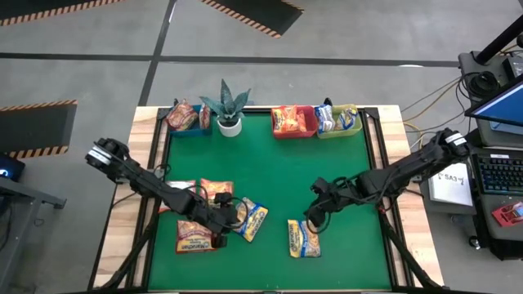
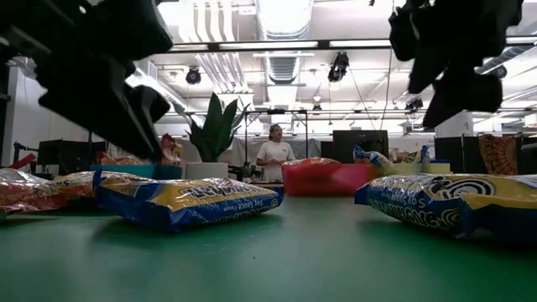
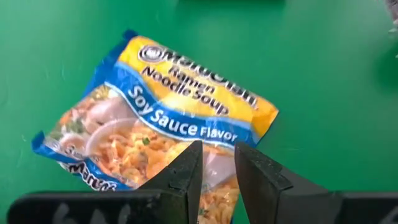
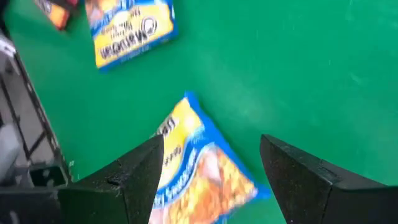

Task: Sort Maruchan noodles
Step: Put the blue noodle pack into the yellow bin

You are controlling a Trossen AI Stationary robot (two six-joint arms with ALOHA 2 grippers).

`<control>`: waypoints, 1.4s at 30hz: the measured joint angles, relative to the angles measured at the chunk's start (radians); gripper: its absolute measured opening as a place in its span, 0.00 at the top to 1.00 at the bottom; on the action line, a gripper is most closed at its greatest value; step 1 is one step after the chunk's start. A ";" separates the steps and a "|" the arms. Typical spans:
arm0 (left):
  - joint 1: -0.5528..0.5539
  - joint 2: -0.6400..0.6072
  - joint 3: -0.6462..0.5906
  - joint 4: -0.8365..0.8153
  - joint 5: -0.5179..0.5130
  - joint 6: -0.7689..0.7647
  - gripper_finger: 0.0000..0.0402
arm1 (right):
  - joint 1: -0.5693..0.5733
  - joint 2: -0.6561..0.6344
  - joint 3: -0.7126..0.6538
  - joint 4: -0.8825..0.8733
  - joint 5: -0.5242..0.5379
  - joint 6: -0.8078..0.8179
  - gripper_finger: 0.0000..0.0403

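Note:
Two blue-and-yellow Maruchan noodle packets lie flat on the green table. My left gripper (image 1: 233, 214) grips the left packet's edge, slanting down, its fingers closed on it with only a narrow gap (image 3: 217, 148); the low view shows it at that packet (image 2: 189, 201). My right gripper (image 4: 211, 142) stands partly open above the right packet (image 1: 304, 238), well clear of it in the low view (image 2: 453, 201). Three red and orange packets (image 1: 194, 237) lie under and beside my left arm.
Along the far edge stand a blue bin (image 1: 186, 120) with red packets, a potted plant (image 1: 229, 110), a red bin (image 1: 294, 122) with orange packets and a yellow-green bin (image 1: 339, 120) with blue-and-yellow packets. Bare green mat (image 1: 278, 171) lies in the table's middle.

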 joint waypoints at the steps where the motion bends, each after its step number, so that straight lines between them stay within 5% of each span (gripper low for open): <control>1: 0.000 0.008 -0.001 0.000 0.000 -0.005 0.81 | 0.000 0.003 -0.008 0.022 0.016 0.000 0.37; 14: -0.003 0.103 -0.010 0.002 -0.033 -0.082 0.81 | -0.041 0.229 0.011 0.427 0.039 -0.189 0.37; 24: 0.017 0.123 -0.016 0.108 -0.431 0.050 0.81 | -0.140 0.370 0.120 0.431 0.037 -0.341 0.37; 32: 0.004 0.076 -0.022 0.083 -0.287 0.099 0.81 | -0.231 0.370 0.131 0.378 -0.025 -0.350 0.28; 42: 0.009 0.173 -0.030 0.099 -0.312 0.045 0.81 | -0.286 0.468 0.132 0.455 -0.026 -0.395 0.13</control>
